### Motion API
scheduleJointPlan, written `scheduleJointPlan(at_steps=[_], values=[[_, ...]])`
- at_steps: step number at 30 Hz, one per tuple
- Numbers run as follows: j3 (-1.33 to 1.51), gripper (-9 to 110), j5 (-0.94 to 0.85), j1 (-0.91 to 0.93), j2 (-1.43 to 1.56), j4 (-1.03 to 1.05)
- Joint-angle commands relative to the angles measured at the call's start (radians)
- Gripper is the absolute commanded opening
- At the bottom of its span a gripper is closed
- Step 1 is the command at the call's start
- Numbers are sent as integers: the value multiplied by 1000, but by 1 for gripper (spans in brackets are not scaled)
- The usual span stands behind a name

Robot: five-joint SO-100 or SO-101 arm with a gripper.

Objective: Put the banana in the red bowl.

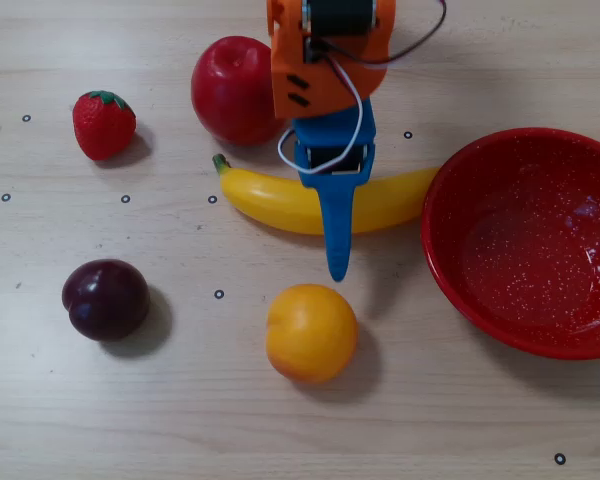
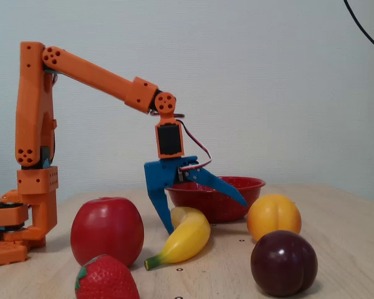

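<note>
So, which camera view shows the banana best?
The overhead view: the banana shows nearly end to end, only its middle hidden by the gripper. The fixed view shows it end-on and foreshortened, stem nearest, one blue finger crossing its far end.

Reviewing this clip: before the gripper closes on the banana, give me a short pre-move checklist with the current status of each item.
1. Jaws open: ok. In the fixed view the gripper has its fingers spread wide.
2. Jaws straddle the banana: ok. The fixed view shows one finger on each side of it.
3. Gripper low enough to grasp: cannot tell; one fingertip looks near the table, the other sits higher.
4. Grasp near the banana's middle: ok in the overhead view.
5. Red bowl empty and ready: ok.
6. Neighbours clear of the jaws: not ok; one fingertip is right at the orange fruit. The apple and orange fruit lie apart from the banana.
</note>
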Motion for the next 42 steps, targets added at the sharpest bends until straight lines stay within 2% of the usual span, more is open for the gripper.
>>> scheduleJointPlan(at_steps=[1,14,32,37,42], values=[[-94,56,-21,12,32,-20],[-146,55,-37,28,-91,-57],[-143,54,-20,12,-114,-55],[-124,51,-14,8,-104,-55],[-107,43,2,6,-97,-60]])
